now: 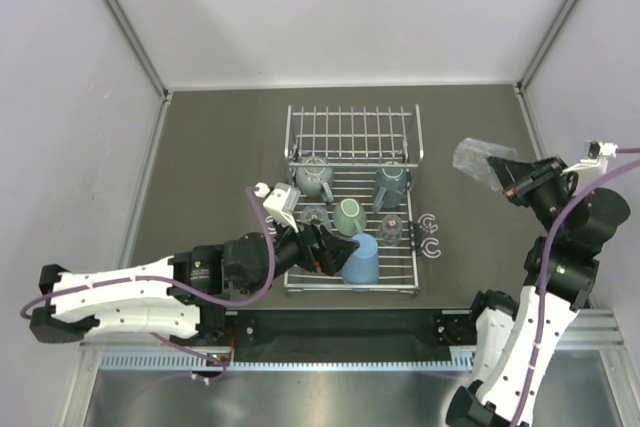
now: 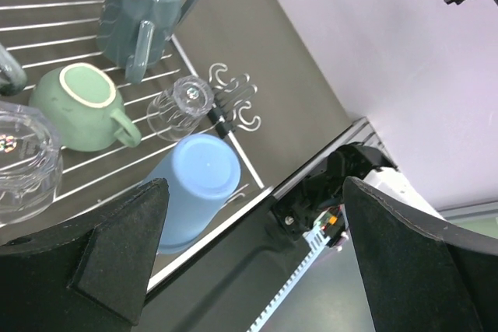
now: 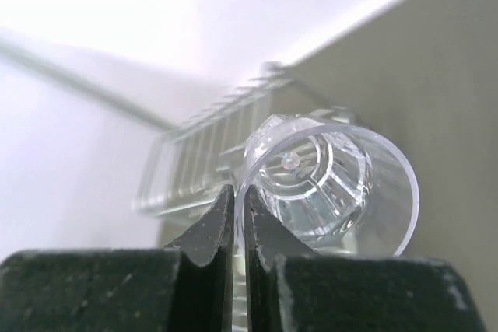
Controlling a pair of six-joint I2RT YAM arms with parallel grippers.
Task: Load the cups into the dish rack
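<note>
Top view, 12 o'clock = far wall. The right gripper is narrow, pinching the rim of a clear tumbler. The right wrist view agrees: fingers are nipped on the glass wall, open mouth toward the lens. The tumbler is held off the table, well apart from the dish rack, which lies at 9 o'clock from it. Its long axis is roughly level, base toward 10 o'clock, so it likely needs turning before it sits. The right arm is the nearer and the loaded one. The left gripper is wide and empty at the rack's 7 o'clock side, just beside the light-blue tumbler. Room: bare bars at the rack's 5 o'clock corner look the best slot. The mint-green mug fills the middle and a grey-blue mug sits at 2 o'clock. 2 white clips lie just off the 3 o'clock edge, under the likely path.
</note>
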